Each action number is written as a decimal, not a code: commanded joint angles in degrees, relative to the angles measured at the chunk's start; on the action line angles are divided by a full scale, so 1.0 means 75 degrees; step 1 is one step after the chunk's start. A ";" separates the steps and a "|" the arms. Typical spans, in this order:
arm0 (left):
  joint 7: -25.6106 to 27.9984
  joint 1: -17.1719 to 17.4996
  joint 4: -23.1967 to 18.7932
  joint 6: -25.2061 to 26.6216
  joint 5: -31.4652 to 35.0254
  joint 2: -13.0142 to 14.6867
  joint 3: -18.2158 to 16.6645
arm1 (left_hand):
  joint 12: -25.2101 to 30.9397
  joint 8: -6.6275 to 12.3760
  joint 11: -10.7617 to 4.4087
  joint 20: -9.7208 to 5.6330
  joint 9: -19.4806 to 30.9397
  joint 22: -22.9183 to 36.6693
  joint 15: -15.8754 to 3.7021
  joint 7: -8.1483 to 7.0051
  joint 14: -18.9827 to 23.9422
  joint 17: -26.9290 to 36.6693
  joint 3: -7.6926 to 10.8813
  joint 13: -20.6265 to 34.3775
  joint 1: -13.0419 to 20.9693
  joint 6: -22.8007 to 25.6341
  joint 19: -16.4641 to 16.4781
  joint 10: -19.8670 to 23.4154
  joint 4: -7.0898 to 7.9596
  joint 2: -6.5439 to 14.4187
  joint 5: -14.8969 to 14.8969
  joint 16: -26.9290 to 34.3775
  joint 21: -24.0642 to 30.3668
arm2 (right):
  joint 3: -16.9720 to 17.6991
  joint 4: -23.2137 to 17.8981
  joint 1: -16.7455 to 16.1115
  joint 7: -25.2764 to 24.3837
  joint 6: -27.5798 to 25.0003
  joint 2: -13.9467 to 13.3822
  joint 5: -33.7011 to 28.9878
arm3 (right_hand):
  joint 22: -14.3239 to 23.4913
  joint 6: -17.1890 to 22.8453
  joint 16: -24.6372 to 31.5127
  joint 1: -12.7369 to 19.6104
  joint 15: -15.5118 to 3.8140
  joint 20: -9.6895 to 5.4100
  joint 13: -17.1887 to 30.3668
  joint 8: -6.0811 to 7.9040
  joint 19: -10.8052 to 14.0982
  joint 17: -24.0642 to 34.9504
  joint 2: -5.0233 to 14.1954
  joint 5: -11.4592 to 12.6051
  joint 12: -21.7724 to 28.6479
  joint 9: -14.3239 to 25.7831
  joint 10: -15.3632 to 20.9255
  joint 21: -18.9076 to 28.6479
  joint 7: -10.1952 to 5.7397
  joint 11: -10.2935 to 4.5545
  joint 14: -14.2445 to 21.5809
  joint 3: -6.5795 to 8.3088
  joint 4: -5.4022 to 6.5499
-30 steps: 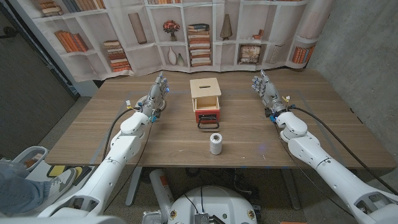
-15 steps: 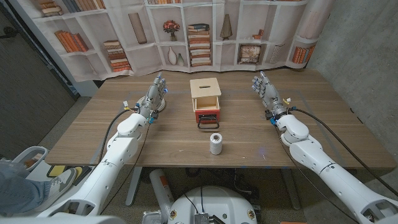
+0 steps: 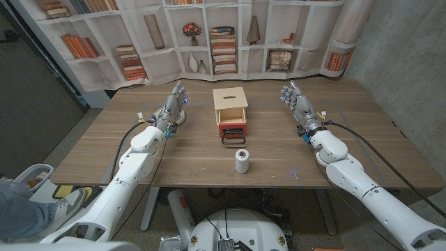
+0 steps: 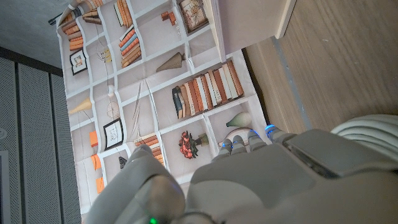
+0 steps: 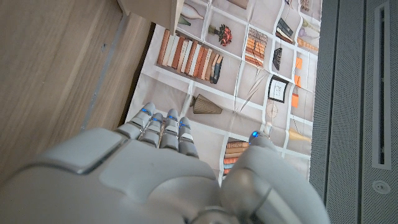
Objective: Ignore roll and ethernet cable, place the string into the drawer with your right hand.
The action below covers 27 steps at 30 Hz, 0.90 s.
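Note:
A small wooden box [image 3: 230, 102] stands at the table's middle, its red drawer [image 3: 232, 129] with a black handle facing me. In front of it a white spool [image 3: 242, 161] stands upright; I cannot tell whether it is the string or the roll. My right hand [image 3: 296, 101] stands far to the right of the box, fingers spread and pointing away, holding nothing. It is also in the right wrist view [image 5: 155, 174]. My left hand [image 3: 176, 104] is left of the box, fingers apart and empty, over a pale coiled cable [image 3: 182, 120]. The cable [image 4: 370, 127] lies beside that hand [image 4: 249, 180].
The wooden table [image 3: 348, 150] has bare room on both sides of the box and spool. A printed bookshelf backdrop [image 3: 223, 35] hangs behind the far edge. A corner of the box [image 5: 155, 9] shows in the right wrist view.
The right arm has edged slightly inward toward the box. The left arm, box and spool stay where they were.

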 commanded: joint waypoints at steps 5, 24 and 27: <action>-0.0028 -0.0086 0.0023 0.0024 0.0048 0.0002 0.0030 | 0.0037 0.0035 0.0005 0.0041 0.0023 0.0044 0.0015 0.0046 -0.0805 0.0013 0.0025 0.0017 0.0090 -0.0464 -0.1015 -0.0455 -0.0061 0.0012 0.0074 0.0030 0.0046 | 0.0043 -0.0298 -0.0314 0.0193 0.0213 -0.0176 0.0036 | 0.0028 0.0113 0.0058 0.0125 -0.0035 -0.0100 0.0030 0.0071 0.0243 0.0023 -0.0010 0.0026 0.0064 0.0009 0.0173 0.0008 -0.0017 -0.0039 0.0156 -0.0002 -0.0075; 0.0020 -0.0036 -0.0063 0.0099 0.0086 -0.0008 0.0079 | 0.0047 0.0041 -0.0006 0.0073 0.0024 0.0044 0.0029 0.0027 -0.0784 0.0014 0.0010 0.0016 0.0149 -0.0430 -0.1015 -0.0420 -0.0085 0.0034 0.0100 0.0031 0.0053 | 0.0146 -0.0699 -0.0757 0.0376 0.0480 -0.0505 -0.0016 | 0.0035 0.0054 0.0033 0.0221 -0.0016 -0.0088 0.0035 0.0026 0.0457 0.0025 0.0033 0.0012 -0.0044 0.0013 0.0012 -0.0018 -0.0056 -0.0061 0.0244 0.0012 -0.0154; 0.0040 -0.0011 -0.0116 0.0116 0.0091 -0.0001 0.0082 | 0.0046 0.0043 -0.0008 0.0073 0.0025 0.0045 0.0028 0.0026 -0.0784 0.0014 0.0008 0.0016 0.0156 -0.0423 -0.1012 -0.0419 -0.0088 0.0036 0.0103 0.0030 0.0055 | 0.0165 -0.0740 -0.0826 0.0400 0.0486 -0.0532 0.0037 | 0.0036 0.0051 0.0027 0.0236 -0.0018 -0.0084 0.0035 0.0024 0.0453 0.0025 0.0046 0.0011 -0.0052 0.0013 0.0002 -0.0029 -0.0056 -0.0084 0.0239 0.0019 -0.0162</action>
